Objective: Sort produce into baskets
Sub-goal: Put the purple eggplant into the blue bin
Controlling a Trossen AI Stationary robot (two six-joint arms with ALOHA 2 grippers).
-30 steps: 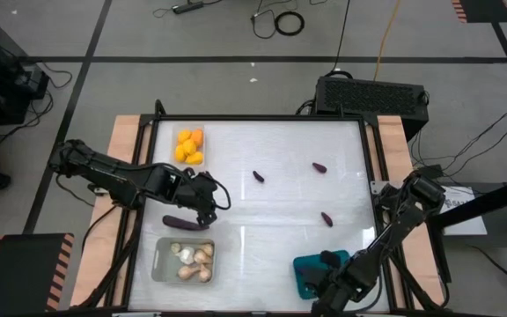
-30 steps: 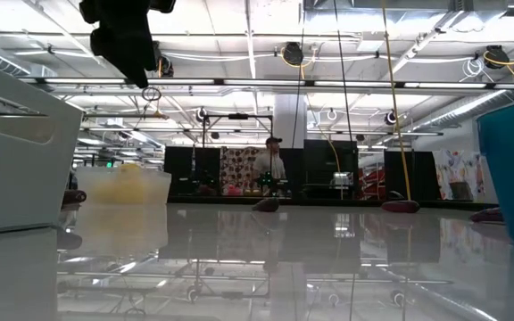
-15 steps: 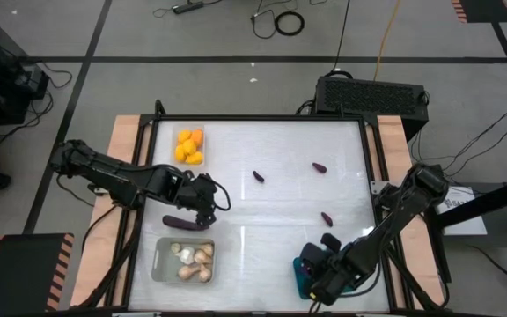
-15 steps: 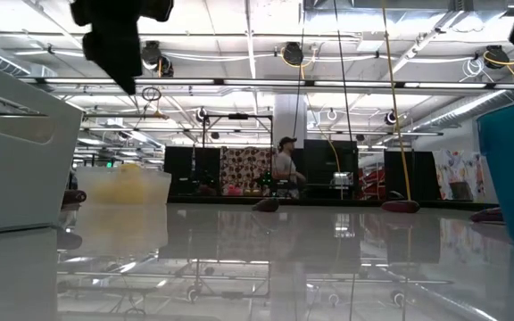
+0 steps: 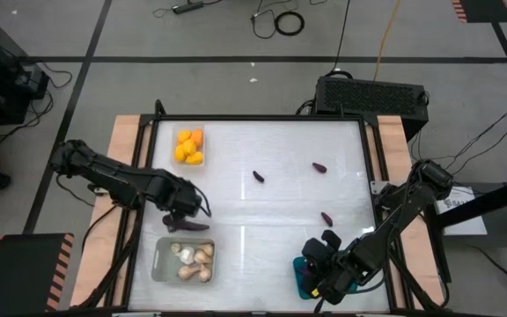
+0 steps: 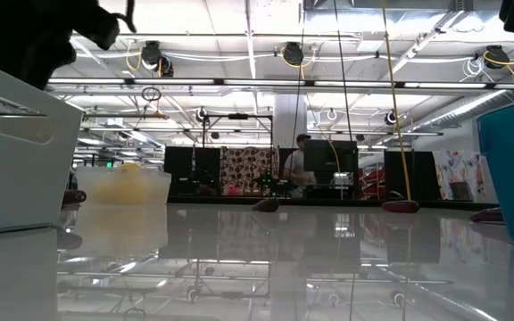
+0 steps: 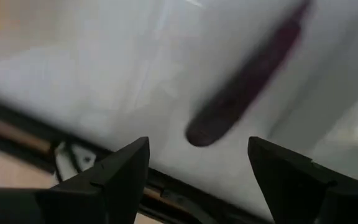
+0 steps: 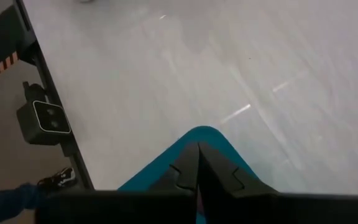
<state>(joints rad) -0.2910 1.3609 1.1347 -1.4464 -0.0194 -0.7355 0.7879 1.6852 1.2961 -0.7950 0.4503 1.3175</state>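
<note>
White glossy tabletop (image 5: 262, 202), listed near to far. Nearest, our right gripper (image 5: 317, 280), fingers pressed together, over the teal rectangular basket (image 5: 304, 271); alongside, the translucent greyish tray (image 5: 183, 260) of pale knobbly bulbs (image 5: 193, 258). Next, our left gripper (image 5: 186, 208), fingers spread wide and empty, above the long dark purple eggplant (image 5: 186, 224). Then three tiny eggplants (image 5: 326, 218), loose mid-table. Farthest, the small clear tray (image 5: 188, 146) of orange-yellow fruits (image 5: 188, 147).

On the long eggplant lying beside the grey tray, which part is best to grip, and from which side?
Grip the long eggplant at its middle, coming from above. It lies flat on the table, its length along the grey tray's edge, so fingers placed across its narrow width should close well. The open left hand is already near it.
</note>
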